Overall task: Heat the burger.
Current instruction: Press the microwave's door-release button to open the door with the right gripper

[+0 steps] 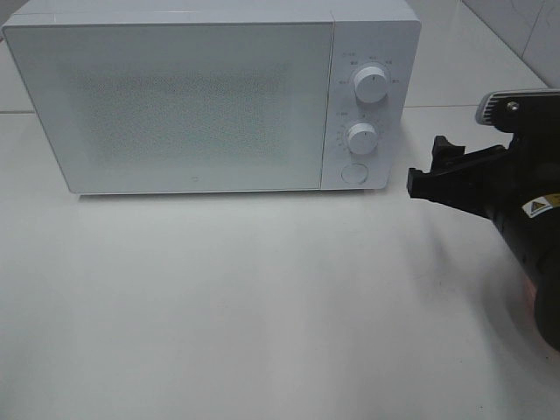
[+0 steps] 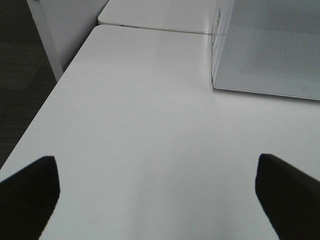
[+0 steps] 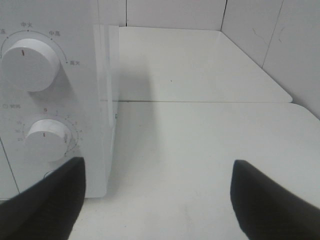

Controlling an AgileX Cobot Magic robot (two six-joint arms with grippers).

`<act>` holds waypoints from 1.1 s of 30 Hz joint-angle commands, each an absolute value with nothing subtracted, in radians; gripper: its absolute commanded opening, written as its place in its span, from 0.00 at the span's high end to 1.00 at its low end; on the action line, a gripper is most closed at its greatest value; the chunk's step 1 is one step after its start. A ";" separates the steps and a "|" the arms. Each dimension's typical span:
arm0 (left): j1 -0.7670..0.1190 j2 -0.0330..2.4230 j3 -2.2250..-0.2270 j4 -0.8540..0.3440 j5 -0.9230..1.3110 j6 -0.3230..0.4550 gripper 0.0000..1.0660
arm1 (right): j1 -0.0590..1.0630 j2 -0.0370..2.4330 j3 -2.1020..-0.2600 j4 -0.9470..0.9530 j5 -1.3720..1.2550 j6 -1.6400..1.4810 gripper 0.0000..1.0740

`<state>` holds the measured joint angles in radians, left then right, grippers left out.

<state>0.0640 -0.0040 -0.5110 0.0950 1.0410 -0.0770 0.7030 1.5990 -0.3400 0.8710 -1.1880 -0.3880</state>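
Observation:
The burger is out of view in every frame. A white microwave (image 1: 192, 105) stands at the back of the table with its frosted door shut, and nothing shows through the door. My right gripper (image 1: 427, 166) hangs just right of the microwave's control panel, level with the lower knob (image 1: 361, 138), jaws open and empty. In the right wrist view its open fingers (image 3: 157, 200) frame the microwave's right front corner (image 3: 102, 125). My left gripper (image 2: 157, 195) is open and empty over bare table, near the microwave's left front corner (image 2: 215, 85).
The panel carries an upper knob (image 1: 372, 85) and a round button (image 1: 353, 172) below the lower knob. The white table (image 1: 262, 306) ends at a left edge (image 2: 45, 110) over dark floor. A tiled wall (image 3: 295, 45) rises at the right. A small pinkish patch (image 1: 529, 293) shows under the right arm.

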 commanded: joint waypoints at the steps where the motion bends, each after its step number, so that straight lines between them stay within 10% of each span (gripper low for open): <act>1: 0.066 -0.023 -0.506 0.091 1.038 -0.077 0.06 | 0.765 1.636 -0.379 0.908 -1.231 -0.429 0.29; 33: 0.066 -0.023 -0.506 0.094 1.038 -0.077 0.06 | 0.860 1.845 -0.550 0.969 -1.207 -0.365 0.29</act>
